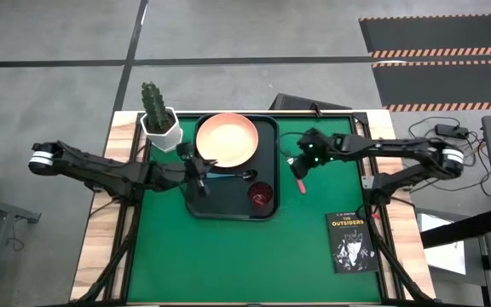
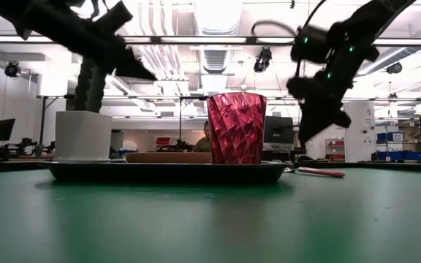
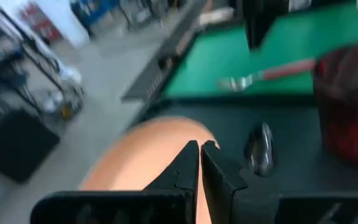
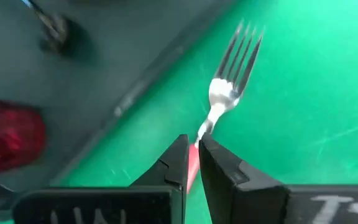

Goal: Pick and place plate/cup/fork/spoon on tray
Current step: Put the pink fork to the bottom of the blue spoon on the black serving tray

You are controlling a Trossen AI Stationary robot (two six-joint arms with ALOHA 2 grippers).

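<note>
The salmon-pink plate (image 1: 227,139) lies on the far half of the dark tray (image 1: 228,214). The maroon cup (image 1: 260,194) stands upright in the tray's near right corner. The spoon (image 1: 231,176) lies flat on the tray between them, its bowl (image 3: 259,150) toward the right. The pink-handled fork (image 1: 300,182) lies flat on the green mat just right of the tray. My left gripper (image 1: 199,165) is shut and hangs well above the tray's left part (image 2: 141,73). My right gripper (image 1: 300,164) is shut and hangs above the fork's handle (image 4: 193,168), clear of it in the low view (image 2: 303,136).
A white hexagonal pot with a cactus (image 1: 160,124) stands at the tray's far left corner. A small black book (image 1: 350,241) lies on the mat at the near right. Bare green mat (image 1: 228,264) lies in front of the tray.
</note>
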